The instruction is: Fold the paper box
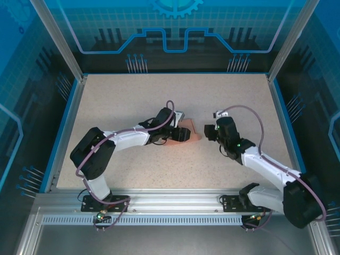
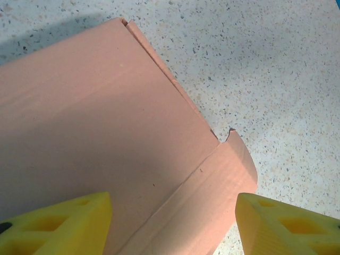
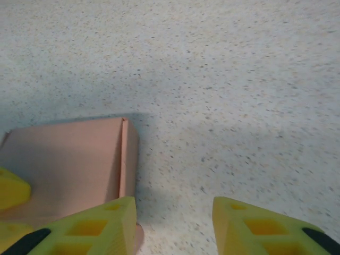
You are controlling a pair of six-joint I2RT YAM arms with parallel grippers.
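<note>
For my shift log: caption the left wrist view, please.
Left gripper open above the salmon-pink paper box, its rounded flap jutting over the speckled table.

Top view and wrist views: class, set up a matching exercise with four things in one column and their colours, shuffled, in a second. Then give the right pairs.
Things:
1. box
2. table
3. fingers
4. back wall

Colours:
a. yellow
b. blue
c. salmon pink
d. speckled beige

Pairs: 1-c; 2-d; 3-a; 4-b
</note>
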